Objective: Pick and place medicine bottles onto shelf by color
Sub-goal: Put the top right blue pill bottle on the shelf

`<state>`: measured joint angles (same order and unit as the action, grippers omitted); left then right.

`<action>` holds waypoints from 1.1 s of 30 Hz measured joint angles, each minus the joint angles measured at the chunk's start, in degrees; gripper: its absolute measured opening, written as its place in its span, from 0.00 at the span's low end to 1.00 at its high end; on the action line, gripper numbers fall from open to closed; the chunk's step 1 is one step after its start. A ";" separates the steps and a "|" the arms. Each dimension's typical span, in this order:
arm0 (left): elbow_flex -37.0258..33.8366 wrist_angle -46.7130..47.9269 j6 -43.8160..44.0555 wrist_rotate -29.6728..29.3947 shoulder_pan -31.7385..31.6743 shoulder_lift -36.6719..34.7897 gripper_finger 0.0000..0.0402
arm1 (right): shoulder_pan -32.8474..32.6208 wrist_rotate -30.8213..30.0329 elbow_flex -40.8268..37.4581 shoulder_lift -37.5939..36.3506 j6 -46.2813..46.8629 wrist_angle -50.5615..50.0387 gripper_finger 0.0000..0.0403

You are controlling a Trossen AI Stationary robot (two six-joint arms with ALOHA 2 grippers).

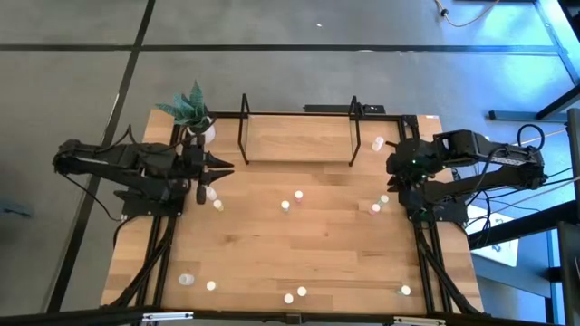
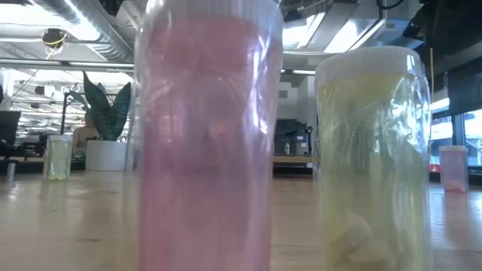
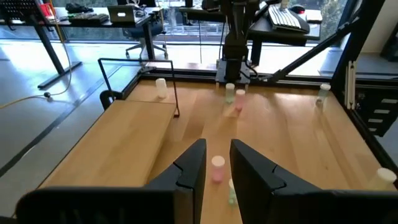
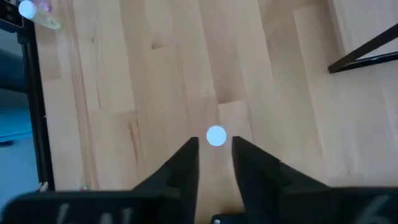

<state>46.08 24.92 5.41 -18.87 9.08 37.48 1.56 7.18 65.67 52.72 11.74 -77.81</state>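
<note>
The left gripper [image 1: 217, 169] hovers near the plant [image 1: 191, 109], fingers narrowly apart and holding nothing; a pink bottle [image 3: 217, 168] stands just ahead. The shelf [image 1: 299, 136] looks bare, with bottles [image 1: 297, 195] scattered over the table [image 1: 254, 263], so sorting has barely begun. The right gripper [image 4: 214, 155] hangs over a white-capped bottle [image 4: 216, 135], fingers parted, gripping nothing.

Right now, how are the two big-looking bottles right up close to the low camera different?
The pink bottle stands left and looks taller, its top cut off; the yellowish bottle stands right, its pale cap showing. Pink fills one, yellow-green the other. Both are upright, clear-walled cylinders on the table.
</note>
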 joint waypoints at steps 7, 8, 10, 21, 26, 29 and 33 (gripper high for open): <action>0.22 0.13 0.00 0.04 0.00 0.06 0.17 | 0.00 -0.02 -0.02 0.08 -2.24 -0.56 0.44; 0.22 0.11 0.00 0.02 0.00 0.06 0.17 | 0.00 -0.02 -0.02 0.06 -3.01 -0.55 0.46; 0.22 0.11 0.02 0.03 0.00 0.06 0.17 | 0.00 -0.02 -0.02 0.05 -4.70 -0.54 0.50; 0.20 0.03 0.02 0.08 0.00 0.54 0.17 | 0.00 -0.14 -5.15 0.65 -13.58 -0.32 0.52; 0.20 0.00 0.04 0.08 0.00 0.84 0.17 | 0.00 -2.61 -8.82 1.18 -13.59 0.33 0.52; 0.20 -0.12 0.07 0.08 0.00 0.79 0.17 | 0.02 -2.59 -10.67 1.71 -13.48 0.83 0.52; 0.20 -0.11 0.04 0.06 0.00 0.78 0.17 | 0.02 -2.55 -13.18 2.76 -13.26 2.39 0.51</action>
<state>46.28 24.82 5.45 -18.81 9.08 38.26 1.58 4.63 52.49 55.48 -1.52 -75.42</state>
